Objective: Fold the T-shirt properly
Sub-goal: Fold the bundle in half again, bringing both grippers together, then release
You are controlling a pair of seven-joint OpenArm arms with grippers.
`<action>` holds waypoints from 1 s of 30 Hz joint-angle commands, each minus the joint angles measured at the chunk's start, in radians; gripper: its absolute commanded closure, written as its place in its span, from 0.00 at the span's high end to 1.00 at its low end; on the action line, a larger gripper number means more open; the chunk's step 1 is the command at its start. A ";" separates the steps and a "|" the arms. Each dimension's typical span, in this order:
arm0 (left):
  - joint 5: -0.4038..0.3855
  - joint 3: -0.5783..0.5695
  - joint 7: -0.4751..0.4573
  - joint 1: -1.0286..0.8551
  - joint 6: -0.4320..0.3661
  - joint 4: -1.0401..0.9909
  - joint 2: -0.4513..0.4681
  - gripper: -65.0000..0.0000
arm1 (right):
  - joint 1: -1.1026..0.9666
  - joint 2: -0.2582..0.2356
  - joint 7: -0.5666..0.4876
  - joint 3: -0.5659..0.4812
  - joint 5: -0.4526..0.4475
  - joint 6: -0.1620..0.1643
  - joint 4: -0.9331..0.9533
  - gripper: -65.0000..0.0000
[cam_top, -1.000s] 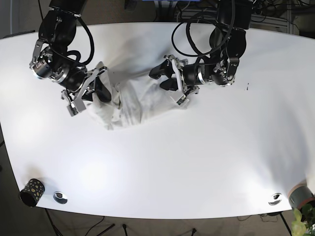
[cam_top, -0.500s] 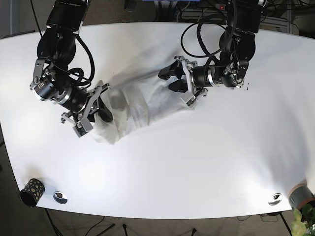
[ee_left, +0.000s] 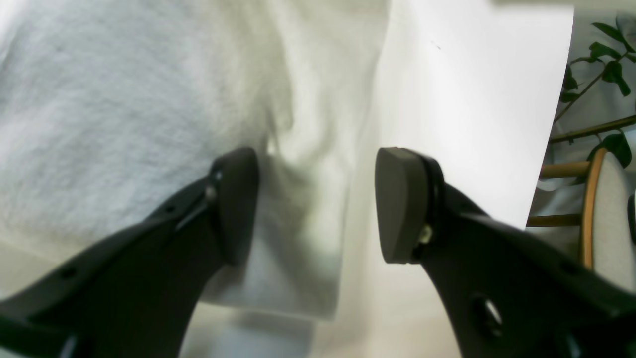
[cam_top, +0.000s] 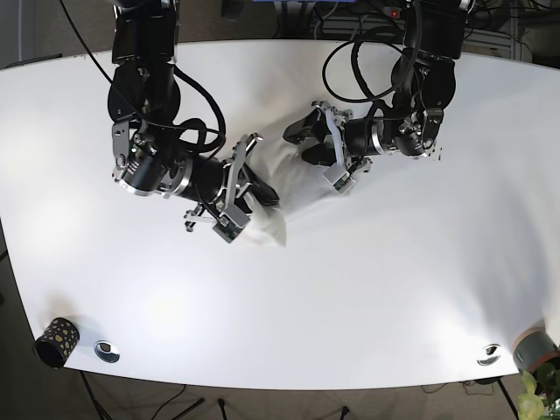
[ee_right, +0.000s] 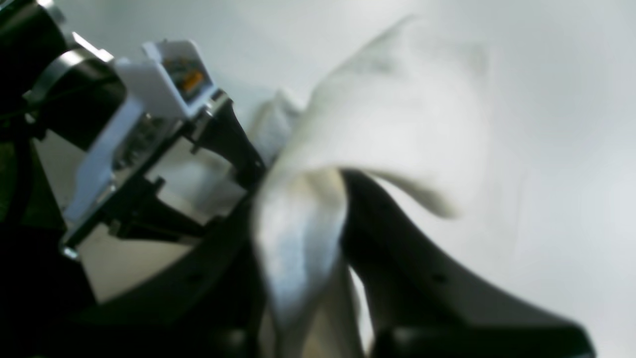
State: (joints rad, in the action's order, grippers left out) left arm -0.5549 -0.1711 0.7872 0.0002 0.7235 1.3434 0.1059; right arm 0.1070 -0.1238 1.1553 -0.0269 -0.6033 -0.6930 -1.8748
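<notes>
The white T-shirt [cam_top: 273, 226] lies bunched at the table's middle, hard to tell from the white top. My right gripper [cam_top: 255, 189] is shut on a fold of it. In the right wrist view that pinched cloth [ee_right: 303, 223] rises between the dark fingers and drapes over to the right. My left gripper [cam_top: 308, 145] sits just right of the shirt, open. In the left wrist view its fingertips [ee_left: 233, 199] stand wide apart over the shirt's edge [ee_left: 298, 149], one over cloth and one over bare table.
A patterned black cup [cam_top: 55, 341] and a metal disc [cam_top: 108, 351] sit at the front left corner. Another disc [cam_top: 490, 353], a grey roll [cam_top: 535, 347] and a plant [cam_top: 535, 395] are at the front right. The white table [cam_top: 394, 262] reaches beyond both arms.
My right gripper has swung rightward across the table with the shirt's side, drawing the cloth into a narrower bunch near the left gripper. The left gripper has barely moved and stays open.
</notes>
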 commanded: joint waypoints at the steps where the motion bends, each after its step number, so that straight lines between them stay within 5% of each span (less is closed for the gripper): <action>1: 0.068 0.003 0.054 0.001 -0.025 -0.002 0.008 0.54 | 0.035 0.017 -0.030 -0.032 0.047 -0.005 0.004 0.02; 7: 0.065 0.003 0.053 0.001 -0.025 0.000 0.008 0.54 | 0.073 0.048 -0.033 -0.118 0.197 -0.005 0.063 0.11; 14: 0.063 0.006 0.050 0.008 -0.025 0.001 0.005 0.54 | 0.069 0.056 -0.116 -0.153 0.240 -0.005 0.128 0.70; 17: 0.062 0.032 0.050 0.017 -0.025 0.003 0.001 0.54 | 0.066 0.056 -0.117 -0.153 0.240 -0.005 0.129 0.84; 30: 0.062 0.304 0.057 -0.016 -0.025 0.281 -0.035 0.54 | -0.011 0.056 -0.116 -0.060 0.240 -0.005 -0.001 0.85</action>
State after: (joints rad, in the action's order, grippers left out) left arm -0.4717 0.1211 0.8669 -0.0311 0.6926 1.5867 0.0628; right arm 0.0868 -0.0666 1.0557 -0.1009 -0.3550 -0.6991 -1.8572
